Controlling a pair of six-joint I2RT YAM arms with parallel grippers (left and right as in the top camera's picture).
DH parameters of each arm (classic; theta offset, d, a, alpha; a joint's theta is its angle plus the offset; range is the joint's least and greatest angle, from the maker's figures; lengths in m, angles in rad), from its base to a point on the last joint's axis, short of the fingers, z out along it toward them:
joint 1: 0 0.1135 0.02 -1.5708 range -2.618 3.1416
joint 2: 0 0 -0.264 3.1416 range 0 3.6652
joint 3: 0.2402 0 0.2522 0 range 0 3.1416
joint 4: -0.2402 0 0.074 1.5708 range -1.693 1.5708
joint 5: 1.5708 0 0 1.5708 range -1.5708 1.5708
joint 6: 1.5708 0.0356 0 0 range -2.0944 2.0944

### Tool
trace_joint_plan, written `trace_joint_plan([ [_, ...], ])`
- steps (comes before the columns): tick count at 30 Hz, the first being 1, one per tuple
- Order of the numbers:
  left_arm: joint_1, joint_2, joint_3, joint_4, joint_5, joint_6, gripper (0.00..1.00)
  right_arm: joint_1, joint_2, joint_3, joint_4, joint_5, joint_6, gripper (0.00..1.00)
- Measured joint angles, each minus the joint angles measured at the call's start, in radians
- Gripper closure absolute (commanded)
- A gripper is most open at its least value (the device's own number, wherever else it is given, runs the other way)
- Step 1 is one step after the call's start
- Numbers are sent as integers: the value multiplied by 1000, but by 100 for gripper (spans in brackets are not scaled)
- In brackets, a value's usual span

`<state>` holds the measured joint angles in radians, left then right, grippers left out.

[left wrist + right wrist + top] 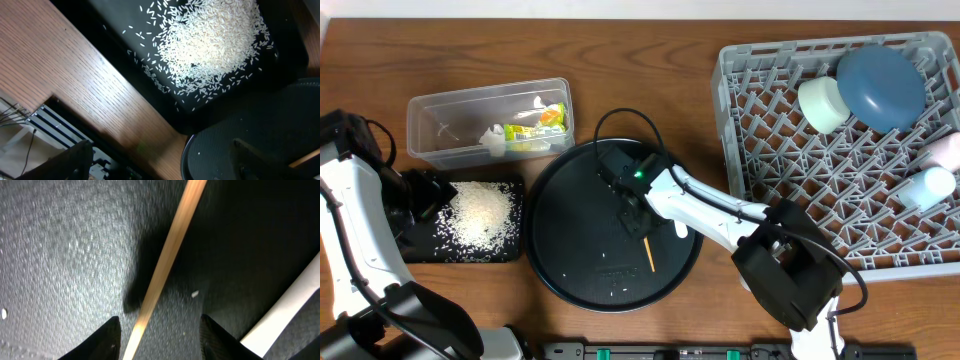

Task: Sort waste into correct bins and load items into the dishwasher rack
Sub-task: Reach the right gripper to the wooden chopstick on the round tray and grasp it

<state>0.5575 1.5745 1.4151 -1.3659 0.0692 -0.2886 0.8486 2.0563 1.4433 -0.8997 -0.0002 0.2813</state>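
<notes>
My right gripper [636, 208] hovers low over the round black tray, open, with the thin wooden stick [648, 254] lying between its fingers [160, 340]. The stick [170, 260] is not gripped. The white utensil [292, 307] lies just right of it, partly hidden under the arm in the overhead view. My left gripper [420, 195] is open and empty [160, 167] at the left edge of the shallow black tray [420, 250], which holds the rice heap [480, 215]. The clear tub [430, 130] holds the snack wrapper [542, 120] and white scraps.
The grey rack [790, 190] at the right holds the dark-blue bowl [880, 85], mint bowl [823, 103], pink cup [946, 150] and light-blue cup [930, 185]. The large round black tray [570, 240] carries a few stray rice grains. My right arm crosses its right side.
</notes>
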Motion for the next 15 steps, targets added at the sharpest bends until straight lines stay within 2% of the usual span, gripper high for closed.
trace_joint_plan([
  [15,0,0,0,0,2,0,12,3,15,0,29,8,41,60],
])
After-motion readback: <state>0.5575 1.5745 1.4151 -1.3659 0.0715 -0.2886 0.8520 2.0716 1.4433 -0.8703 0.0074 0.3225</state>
